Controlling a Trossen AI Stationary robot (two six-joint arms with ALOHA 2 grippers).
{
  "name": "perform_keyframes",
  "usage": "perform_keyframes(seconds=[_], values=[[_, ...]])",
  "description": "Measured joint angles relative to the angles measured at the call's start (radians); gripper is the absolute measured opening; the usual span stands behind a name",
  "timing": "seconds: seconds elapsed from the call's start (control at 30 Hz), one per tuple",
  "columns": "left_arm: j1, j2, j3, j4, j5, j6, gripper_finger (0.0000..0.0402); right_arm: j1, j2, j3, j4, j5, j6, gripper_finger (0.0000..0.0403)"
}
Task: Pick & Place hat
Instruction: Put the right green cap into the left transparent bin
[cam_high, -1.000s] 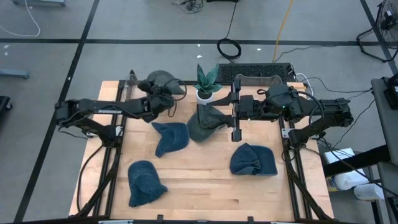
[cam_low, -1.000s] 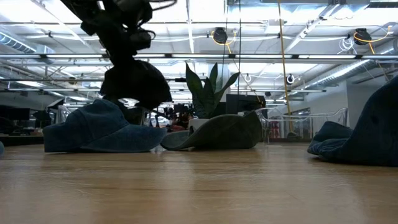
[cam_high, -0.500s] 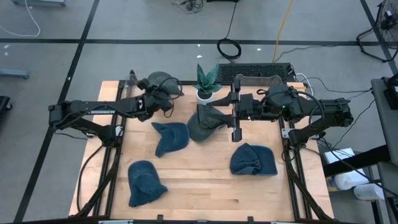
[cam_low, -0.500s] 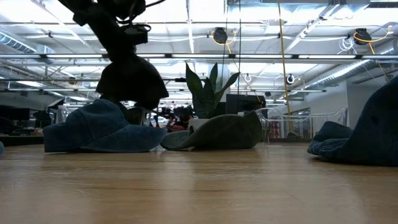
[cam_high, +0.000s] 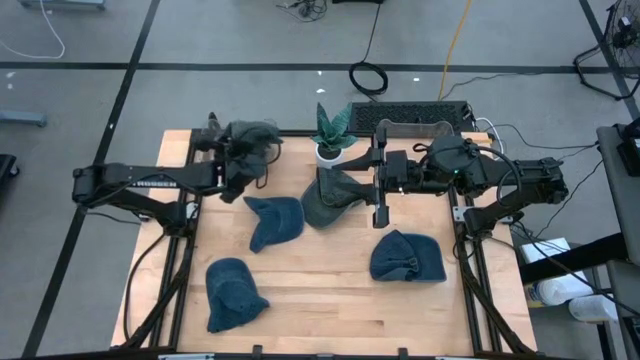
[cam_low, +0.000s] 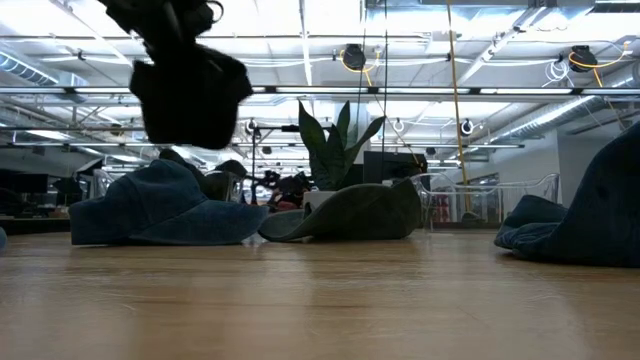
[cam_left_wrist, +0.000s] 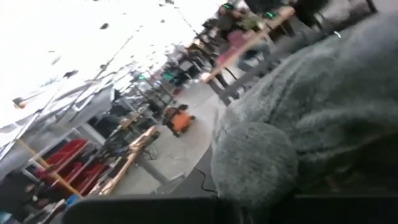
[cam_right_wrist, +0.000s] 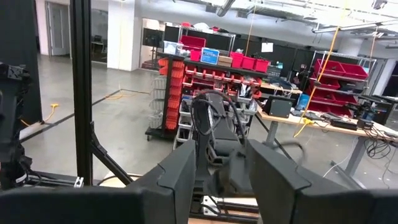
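Note:
A dark grey hat (cam_high: 252, 136) is bunched up at the table's far left and hangs in the air in the low view (cam_low: 190, 90). My left gripper (cam_high: 243, 160) is shut on it, reaching in from the table's left. An olive-green hat (cam_high: 328, 196) lies on the table near the middle, by its brim and crown. My right gripper (cam_high: 372, 186) hovers open just to its right, fingers apart (cam_right_wrist: 221, 180) with nothing between them. Three blue hats (cam_high: 275, 220) (cam_high: 235, 295) (cam_high: 408, 258) lie on the wood. My left gripper holds the dark grey hat, coming at it about level from the table's left. Grey cloth (cam_left_wrist: 323, 112) fills the right part of the wrist view and hides the fingers, so which part they have cannot be told. The hat hangs crumpled, clear of the table.
A potted plant (cam_high: 333, 135) stands at the far edge between the arms, and a keyboard (cam_high: 425, 115) lies behind it to the right. Bare wood (cam_high: 330, 300) lies along the near edge between the blue hats.
My left gripper has pulled back toward the table's left edge and gone up. The dark grey hat has come with it, rising well above the blue hat in the low view and bunching up from its spread shape.

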Motion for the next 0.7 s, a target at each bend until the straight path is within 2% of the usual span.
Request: perform_keyframes(seconds=[0.13,0.4,0.53,0.7], values=[[0.004,-0.035,0.001,0.002,-0.005,-0.034,0.0002,0.000,0.000,0.000,-0.023,0.000,-0.021,0.0130],[0.126,-0.041,0.000,-0.024,-0.002,-0.218,0.0001,0.000,0.000,0.000,-0.050,0.000,-0.024,0.0130],[0.177,-0.042,0.000,-0.047,-0.003,-0.351,0.0001,0.000,0.000,0.000,-0.050,0.000,-0.024,0.0130],[0.184,-0.043,0.000,-0.086,0.016,-0.567,0.0001,-0.002,0.000,0.000,-0.050,0.000,-0.024,0.0130]])
